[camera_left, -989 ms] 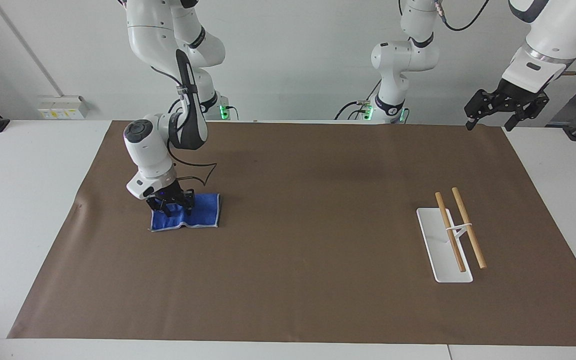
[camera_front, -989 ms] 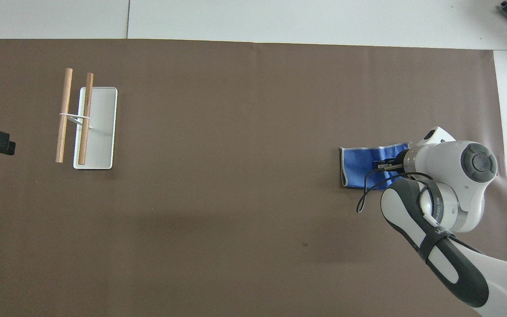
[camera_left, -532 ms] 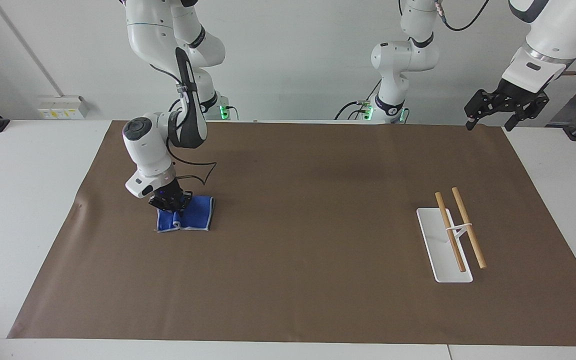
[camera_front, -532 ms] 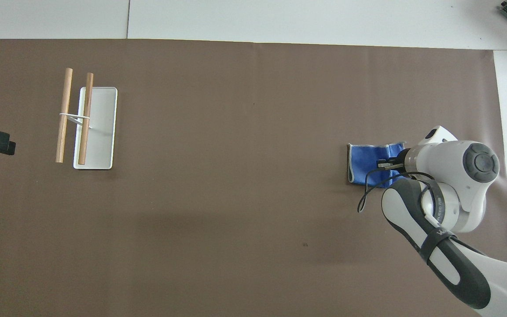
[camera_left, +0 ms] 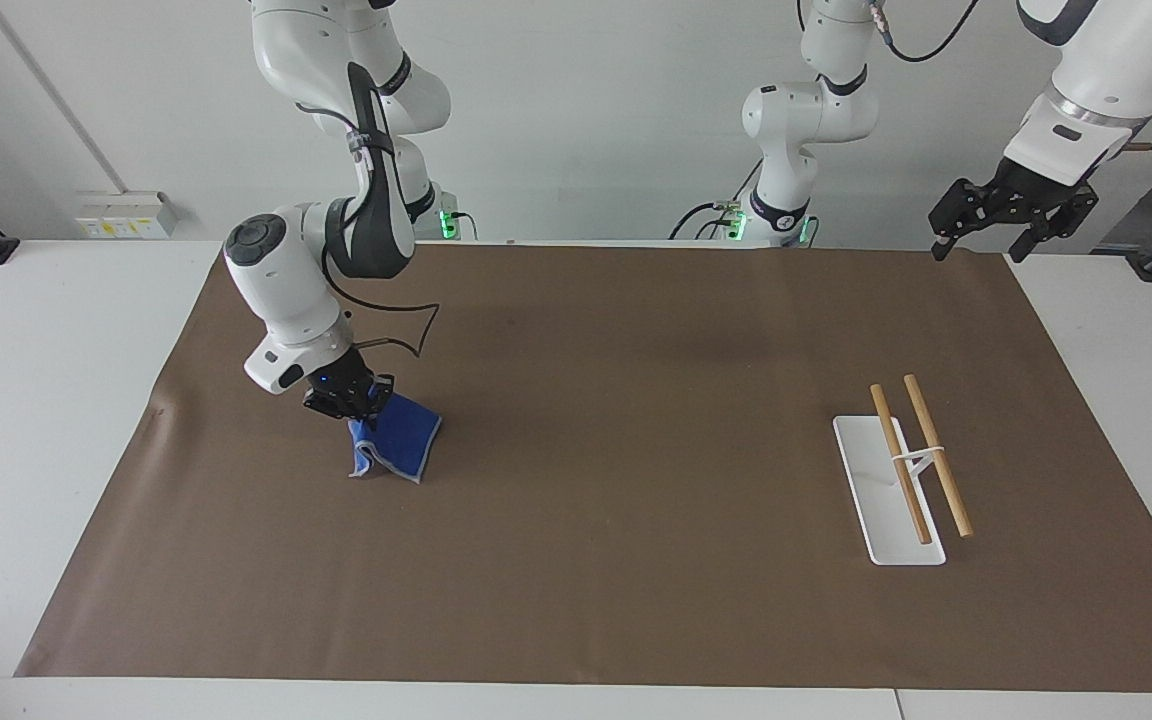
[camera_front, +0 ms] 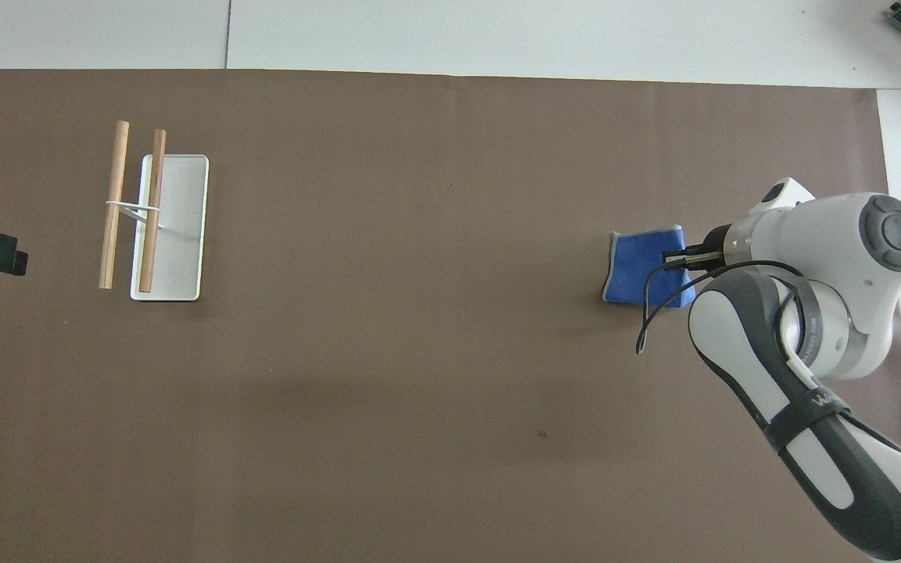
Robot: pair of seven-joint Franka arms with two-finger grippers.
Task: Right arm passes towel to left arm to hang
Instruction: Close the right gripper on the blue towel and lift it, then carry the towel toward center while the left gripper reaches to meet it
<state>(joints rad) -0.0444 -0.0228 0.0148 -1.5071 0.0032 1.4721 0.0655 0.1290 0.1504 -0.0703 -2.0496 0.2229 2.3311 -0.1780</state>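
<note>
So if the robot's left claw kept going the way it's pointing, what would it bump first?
The left gripper waits high, pointing down. Going straight on, it would probably meet the brown mat near its edge first, though depth is hard to judge. The way looks free.

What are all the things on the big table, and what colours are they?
towel: one, bright blue with a pale edge, hanging from the right gripper over the right arm's end of the mat
hanging rack: one, white flat base with two wooden bars, at the left arm's end of the mat
mat: one, brown, covering most of the table
table: one, white
right gripper: one, black, shut on the towel
left gripper: one, black, open, waiting raised over the middle of the mat's end by the rack
</note>
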